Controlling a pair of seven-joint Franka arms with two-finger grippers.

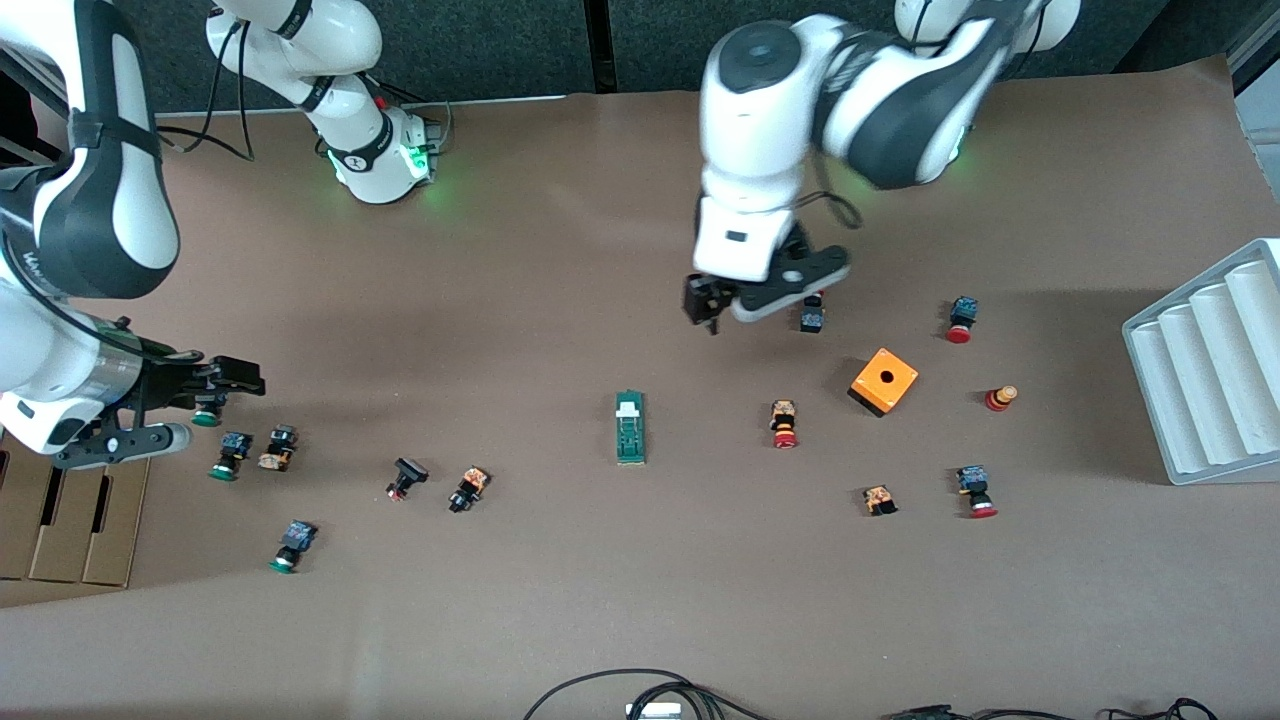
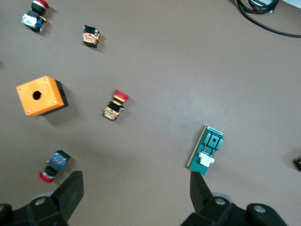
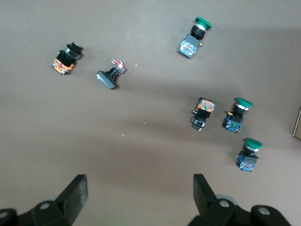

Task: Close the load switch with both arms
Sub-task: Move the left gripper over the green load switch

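Note:
The load switch [image 1: 630, 427] is a narrow dark-green bar with a white block at the end farther from the front camera. It lies flat near the middle of the table. It also shows in the left wrist view [image 2: 207, 150], just off one fingertip. My left gripper [image 1: 720, 310] [image 2: 136, 193] hangs open and empty over bare table, between the switch and the left arm's base. My right gripper [image 1: 215, 395] [image 3: 138, 193] is open and empty over the right arm's end of the table, above a cluster of green-capped push buttons [image 3: 237, 115].
An orange cube with a hole [image 1: 883, 381] and several red-capped buttons [image 1: 784, 424] lie toward the left arm's end. A white ribbed tray [image 1: 1210, 370] stands at that table edge. A cardboard piece [image 1: 70, 520] lies under the right arm. Cables [image 1: 640, 690] run along the front edge.

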